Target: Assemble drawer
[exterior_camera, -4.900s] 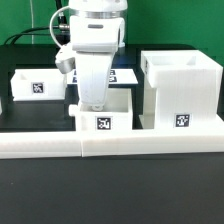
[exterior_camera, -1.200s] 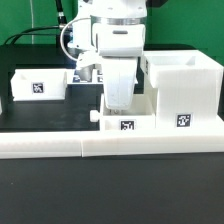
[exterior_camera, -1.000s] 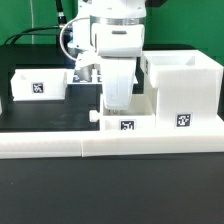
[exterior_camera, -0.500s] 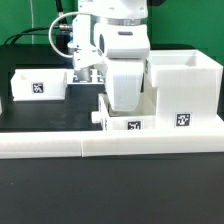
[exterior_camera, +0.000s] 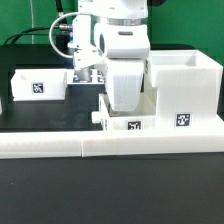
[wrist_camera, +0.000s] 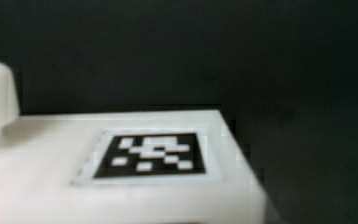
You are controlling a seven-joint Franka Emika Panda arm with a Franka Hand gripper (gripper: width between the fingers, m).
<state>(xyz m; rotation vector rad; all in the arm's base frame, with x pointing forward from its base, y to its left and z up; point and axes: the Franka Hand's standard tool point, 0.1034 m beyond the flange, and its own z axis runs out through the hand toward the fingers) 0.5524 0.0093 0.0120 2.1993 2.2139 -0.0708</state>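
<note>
Drawer housing, a tall white open-topped box with a square tag on its front, stands on the dark worktop at the exterior view's right, behind the long white bar. A small tray sits just beside it toward the left, its tagged front facing the camera and a knob poking from its left side. The gripper hangs low over this tray; its fingers are hidden, so whether it is spread or closed cannot be told. A second tray lies well apart at the left. The wrist view shows a blurred tag on a white surface
</note>
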